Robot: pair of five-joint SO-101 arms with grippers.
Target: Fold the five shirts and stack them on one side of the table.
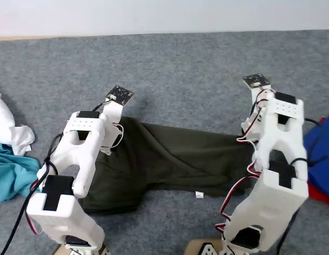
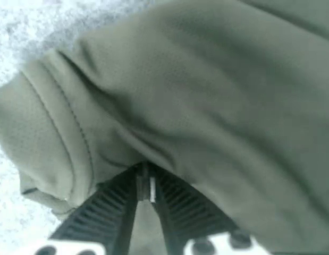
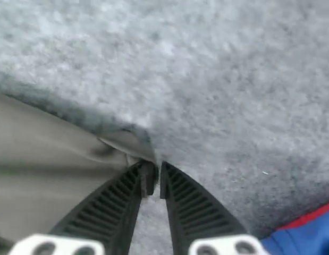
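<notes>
A dark olive shirt [image 1: 175,159] lies stretched across the grey carpeted table [image 1: 180,64] between the two arms. My left gripper [image 2: 144,183] is shut on a fold of this shirt [image 2: 207,95] near its hemmed left end, under the left arm [image 1: 82,154]. My right gripper [image 3: 153,179] is shut on the thin corner edge of the shirt [image 3: 47,164] at its right end, below the right arm [image 1: 276,154]. Both fingertips rest low on the table.
A white shirt [image 1: 6,127] and a teal shirt [image 1: 10,172] lie bunched at the left edge. A blue shirt [image 1: 319,142] over a red one [image 1: 319,192] lies at the right edge, the blue also showing as cloth [image 3: 302,239]. A small white tag [image 1: 199,195] sits by the olive hem.
</notes>
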